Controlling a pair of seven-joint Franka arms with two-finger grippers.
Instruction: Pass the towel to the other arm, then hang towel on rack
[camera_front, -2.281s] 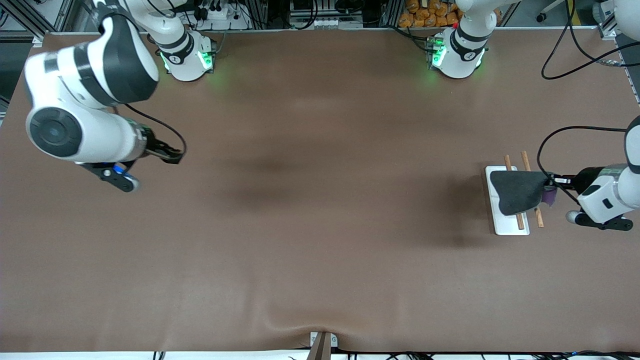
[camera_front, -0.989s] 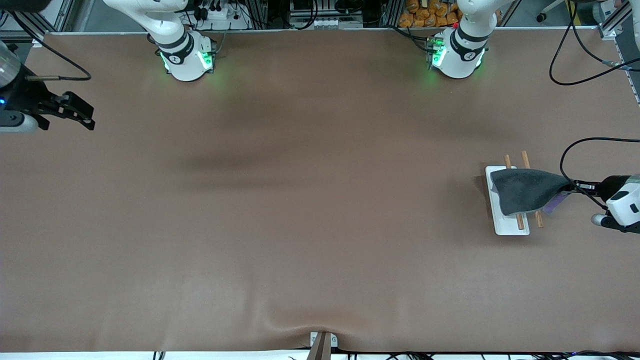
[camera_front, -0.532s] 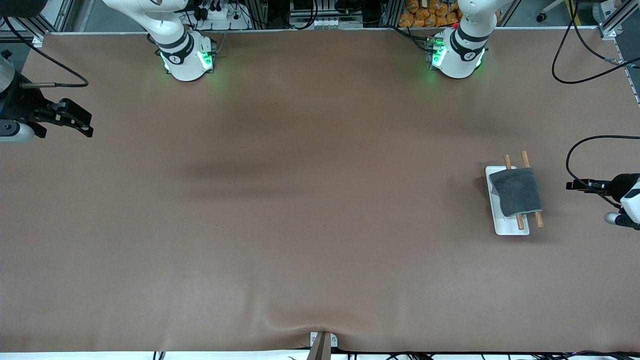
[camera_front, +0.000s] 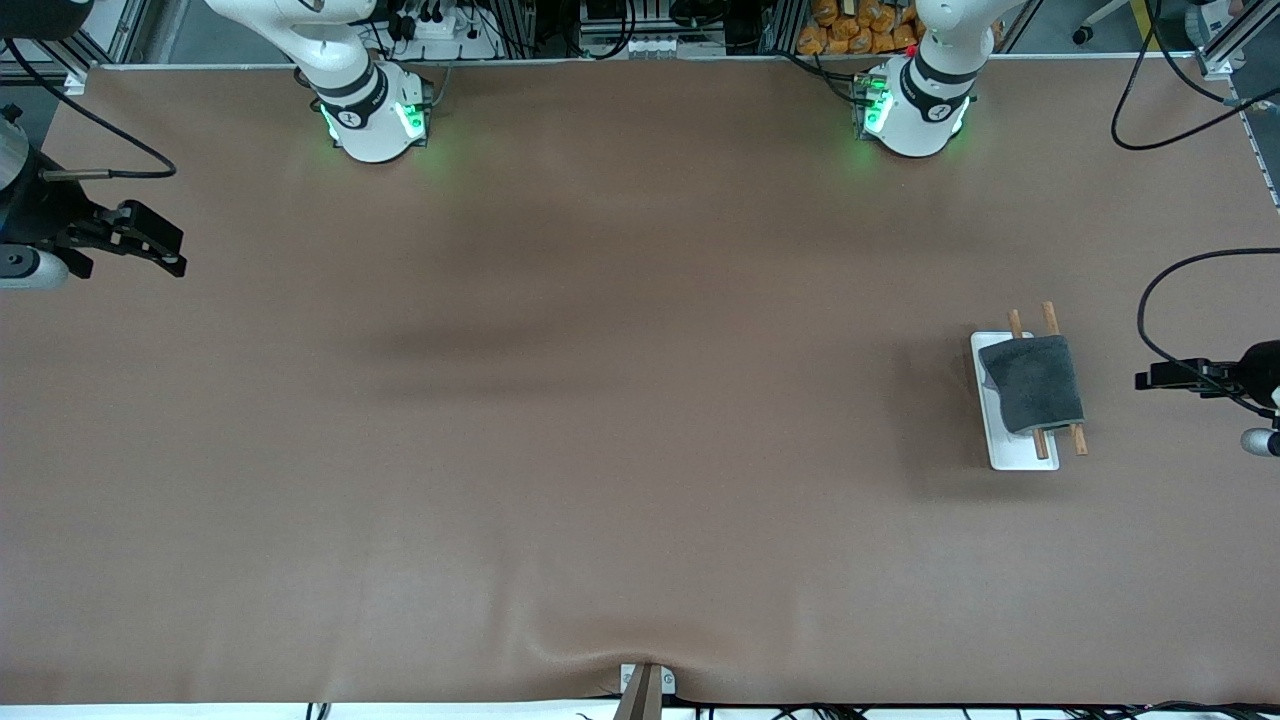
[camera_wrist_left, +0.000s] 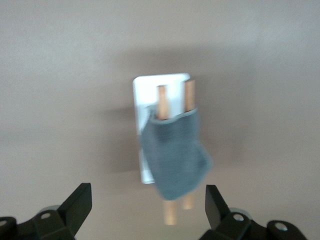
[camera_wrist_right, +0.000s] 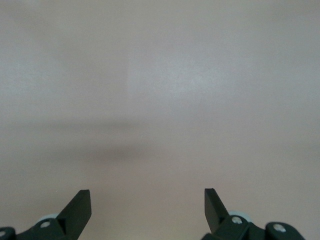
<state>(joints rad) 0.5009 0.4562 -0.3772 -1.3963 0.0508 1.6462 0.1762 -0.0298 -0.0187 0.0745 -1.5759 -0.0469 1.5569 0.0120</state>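
While both pincers gape empty, fuzzy grey towel (camera_front: 1031, 384) drapes two wooden rack (camera_front: 1019, 454) rods.

Front camera sat high, looking down across the whole table (camera_front: 600, 450) toward both bases. Each wrist camera looked past its own hand at the table. Left wrist and front views shared the rack (camera_front: 1015, 455) (camera_wrist_left: 142, 92).

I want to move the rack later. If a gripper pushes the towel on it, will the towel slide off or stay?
The towel sags over both wooden bars, so it is probably soft and floppy. Loosely draped, it would likely bunch or slip along the bars. The rack looks small and may shift too.
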